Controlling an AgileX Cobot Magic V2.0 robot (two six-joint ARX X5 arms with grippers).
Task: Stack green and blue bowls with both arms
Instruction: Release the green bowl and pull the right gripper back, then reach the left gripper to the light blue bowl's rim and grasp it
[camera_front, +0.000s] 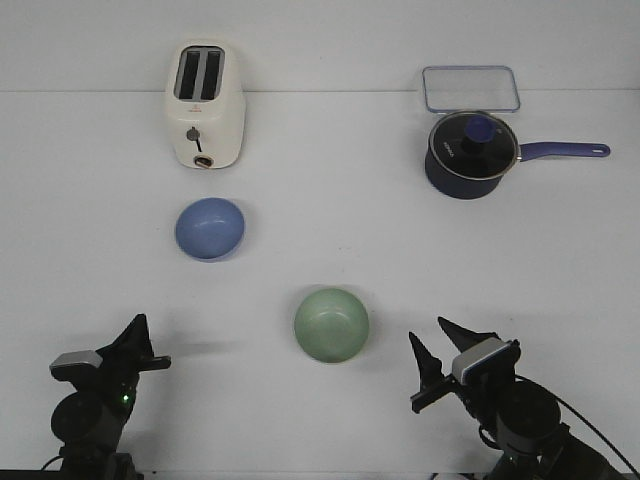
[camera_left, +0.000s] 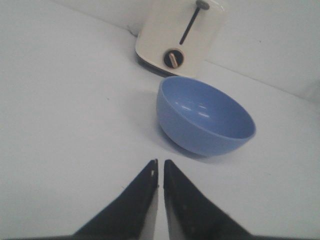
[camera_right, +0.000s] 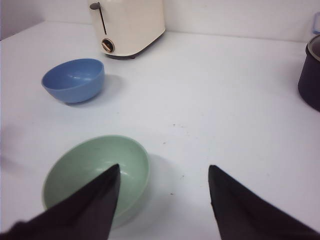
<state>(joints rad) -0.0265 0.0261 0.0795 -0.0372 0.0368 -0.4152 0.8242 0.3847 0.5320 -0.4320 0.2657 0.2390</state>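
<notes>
The blue bowl (camera_front: 210, 228) stands upright on the white table, left of centre, in front of the toaster. It also shows in the left wrist view (camera_left: 205, 118) and the right wrist view (camera_right: 74, 79). The green bowl (camera_front: 331, 325) stands upright near the table's middle front, also in the right wrist view (camera_right: 96, 172). My left gripper (camera_front: 148, 343) is shut and empty at the front left, short of the blue bowl; its tips (camera_left: 160, 164) nearly touch. My right gripper (camera_front: 432, 341) is open and empty at the front right, just right of the green bowl (camera_right: 164, 170).
A cream toaster (camera_front: 204, 105) stands at the back left. A dark navy lidded saucepan (camera_front: 470, 153) with a long handle stands at the back right, behind it a clear rectangular container (camera_front: 470, 88).
</notes>
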